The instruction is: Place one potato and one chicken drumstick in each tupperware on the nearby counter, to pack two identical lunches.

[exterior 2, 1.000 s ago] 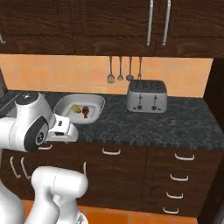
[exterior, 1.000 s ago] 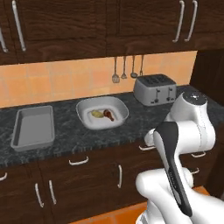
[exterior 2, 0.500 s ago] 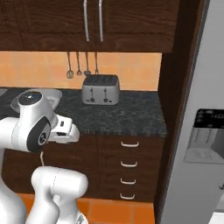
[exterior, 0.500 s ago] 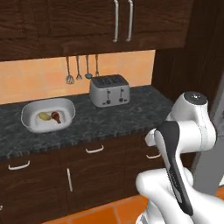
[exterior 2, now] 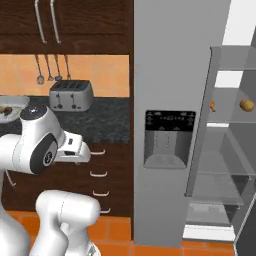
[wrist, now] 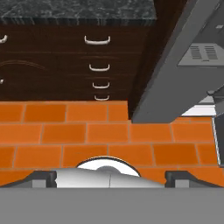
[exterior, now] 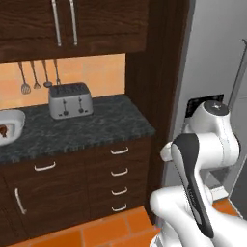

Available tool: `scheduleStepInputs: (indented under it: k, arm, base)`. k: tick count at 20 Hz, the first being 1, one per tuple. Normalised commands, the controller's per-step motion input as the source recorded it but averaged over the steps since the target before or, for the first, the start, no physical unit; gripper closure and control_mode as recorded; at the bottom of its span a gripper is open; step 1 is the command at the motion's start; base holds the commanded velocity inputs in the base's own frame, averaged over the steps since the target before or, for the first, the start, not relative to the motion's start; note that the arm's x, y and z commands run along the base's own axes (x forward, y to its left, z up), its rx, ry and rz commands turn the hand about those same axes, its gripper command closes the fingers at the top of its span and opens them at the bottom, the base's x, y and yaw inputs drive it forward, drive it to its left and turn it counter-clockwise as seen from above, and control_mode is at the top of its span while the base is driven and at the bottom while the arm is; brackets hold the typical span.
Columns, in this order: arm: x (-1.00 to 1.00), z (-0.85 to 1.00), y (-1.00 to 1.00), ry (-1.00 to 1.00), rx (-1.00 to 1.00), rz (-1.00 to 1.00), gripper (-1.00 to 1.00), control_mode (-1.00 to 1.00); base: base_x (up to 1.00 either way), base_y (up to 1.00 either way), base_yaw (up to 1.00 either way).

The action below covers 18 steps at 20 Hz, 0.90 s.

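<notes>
The tool (wrist: 109,176) stands wide, its two dark fingertips (wrist: 43,178) far apart at the bottom of the hand view, with nothing between them. It points down at orange floor tiles (wrist: 109,131), with the dark drawers (wrist: 99,65) ahead of it and the grey fridge (wrist: 175,74) ahead and to one side.

Well away from the tool, inside the open fridge, a golden-brown potato (exterior 2: 246,105) lies on an upper shelf (exterior 2: 230,117). Just beside it, half hidden by the door's edge, is a small orange-brown piece (exterior 2: 213,105), probably a chicken drumstick, though too little of it shows to be sure. Off on the other side, on the bench (exterior: 87,128), the white tupperware (exterior: 14,118) sits beyond the toaster (exterior: 70,100), with dark food already in it; what that food is cannot be made out.

The potato looks firm, fairly light and rounded, so it may roll or slip from a shallow pinch. I judge it best taken across its narrow middle, jaws well down its sides. The drumstick would be safest gripped at the plump end, not at the thin bone tip.
</notes>
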Motion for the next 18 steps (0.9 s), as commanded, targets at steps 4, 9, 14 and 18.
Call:
scheduleStepInputs:
  k: [4, 9, 14, 18]
  arm:
    - [0.00, 0.00, 0.00, 0.00, 0.00, 0.00, -1.00, 1.00]
    - [0.00, 0.00, 0.00, 0.00, 0.00, 0.00, -1.00, 1.00]
    - [0.00, 0.00, 0.00, 0.00, 0.00, 0.00, -1.00, 1.00]
    - [0.00, 0.00, 0.00, 0.00, 0.00, 0.00, -1.00, 1.00]
  base:
    - [0.00, -1.00, 0.00]
    - [0.04, -1.00, 0.00]
    - [0.15, -1.00, 0.00]
    - [0.30, -0.86, 0.00]
